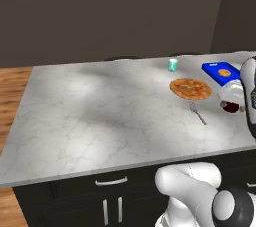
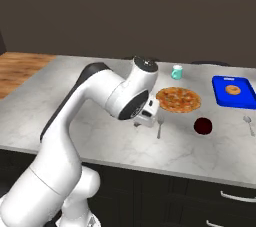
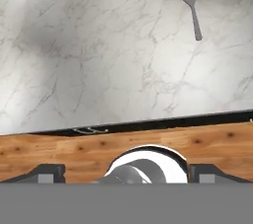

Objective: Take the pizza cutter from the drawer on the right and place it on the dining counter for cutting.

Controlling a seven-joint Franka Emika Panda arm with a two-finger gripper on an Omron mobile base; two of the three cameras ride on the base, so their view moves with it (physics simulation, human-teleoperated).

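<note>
The tool (image 3: 127,172) hangs released over the large grey-white marble-veined bench (image 1: 100,111), its tips wide apart with nothing between them. I cannot identify the pizza cutter with certainty. The small dark red round object (image 2: 202,126), right of centre in the right base view, is a fruit or vegetable. It lies on the bench, well to the right of the tool, with the thin silver metal fork (image 2: 159,128) between them. I would lift the tool straight upward, so it does not sweep the fork.

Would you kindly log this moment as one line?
tool: open, empty | fork: on dining counter | pizza: beside fork | pizza cutter: unseen
</note>
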